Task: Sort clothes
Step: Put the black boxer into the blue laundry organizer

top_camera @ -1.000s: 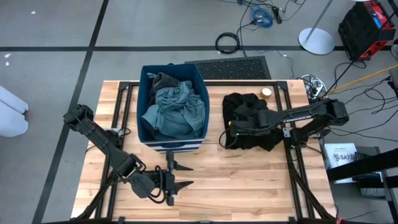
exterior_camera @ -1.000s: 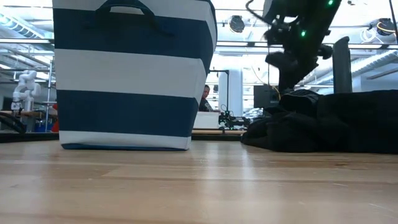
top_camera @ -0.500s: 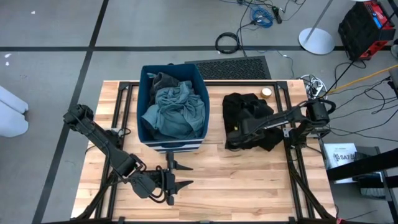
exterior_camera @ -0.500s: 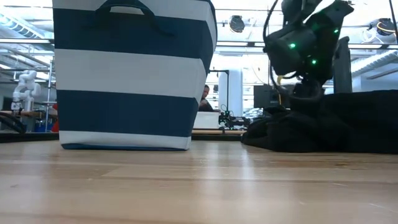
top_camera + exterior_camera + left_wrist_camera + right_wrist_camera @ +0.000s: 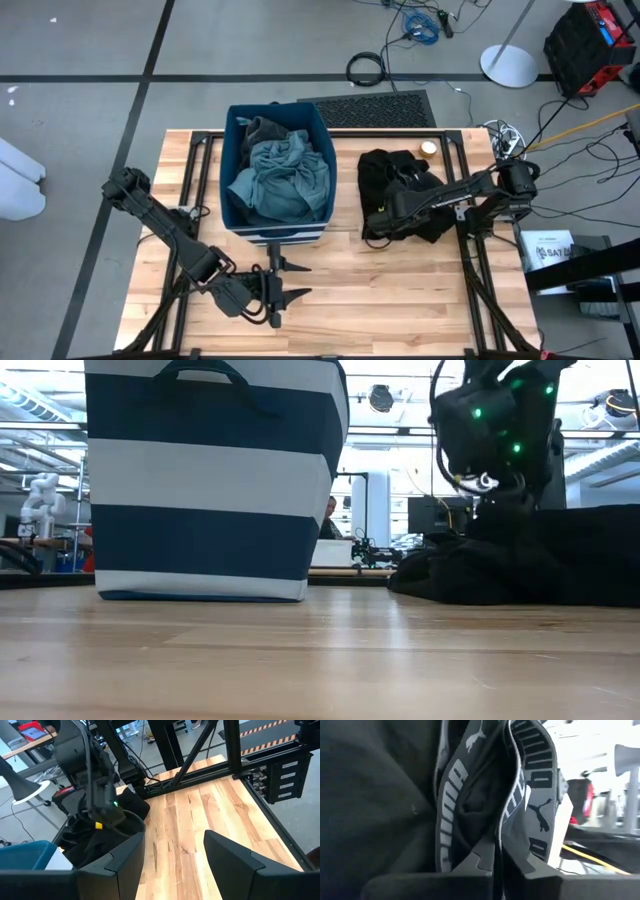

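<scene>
Fabric fills the right wrist view: the right hand (image 5: pixel 500 862) has its two dark fingers nearly together, with a fold of a black garment's printed waistband (image 5: pixel 517 795) pinched between them. Seen from above, that hand (image 5: pixel 378 218) sits low at the near left edge of the black clothes pile (image 5: pixel 392 172), its arm stretching across the pile from the counter's right side. In the low view the wrist housing with green lights (image 5: pixel 495 420) hangs just above the same dark heap (image 5: pixel 520 560), which lies flat on the wooden counter (image 5: pixel 320 660). To the pile's left, close beside it but apart, stands the navy-and-white striped bin (image 5: pixel 229 205), and inside it lie a grey-green garment (image 5: pixel 280 180) and, toward the bin's far left corner, a dark grey one (image 5: pixel 262 128). A small round pale object (image 5: pixel 428 148) rests on the counter just beyond the pile's far right corner. Well away from the pile, past the bin toward the counter's near left corner, the left hand (image 5: pixel 285 283) waits high over the boards with its fingers spread wide and nothing between them; its own wrist view shows the two dark fingers (image 5: pixel 125 857) parted over bare wood, with the black pile and the right arm (image 5: pixel 92 770) farther off. Beyond the counter in the low view, a person (image 5: pixel 329 518) is partly visible behind the bin's edge.
</scene>
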